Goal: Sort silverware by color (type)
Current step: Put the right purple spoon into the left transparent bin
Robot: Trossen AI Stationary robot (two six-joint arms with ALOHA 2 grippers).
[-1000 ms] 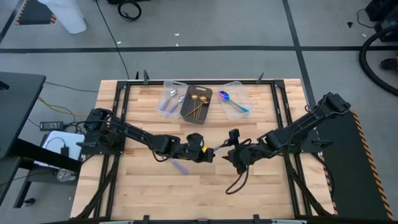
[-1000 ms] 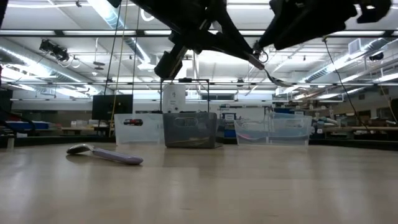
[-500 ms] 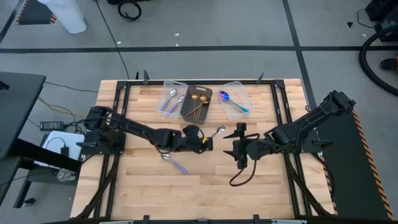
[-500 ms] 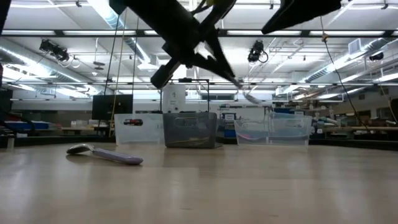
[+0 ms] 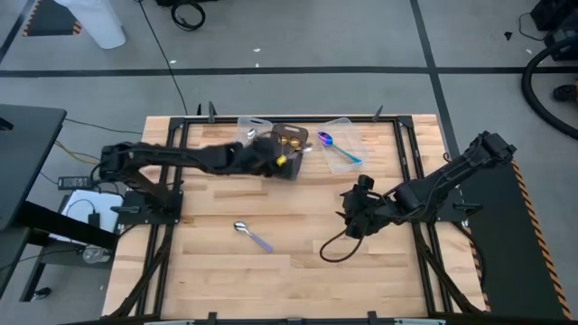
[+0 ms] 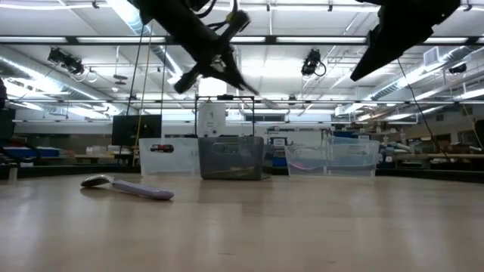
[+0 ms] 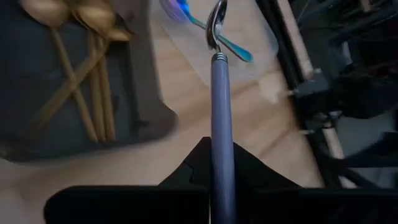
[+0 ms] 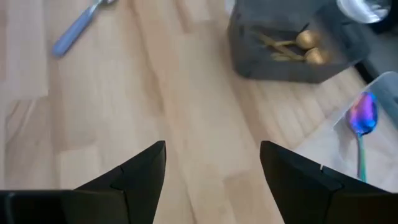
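The high view looks straight down on the whole wooden table [image 5: 298, 262] from well above, with floor beyond its far edge. The low view sits at table-top height and faces level across the boards toward the bins and the room behind.

The left wrist view looks close down past the left gripper [image 7: 211, 163], with the dark bin [image 7: 37, 134] at 10 o'clock. The right wrist view looks forward over the table from the right gripper [image 8: 211, 163]; the same dark bin [image 8: 283, 62] lies at 1 o'clock.

All four views share that bin [image 5: 287, 149] [image 6: 231, 160].
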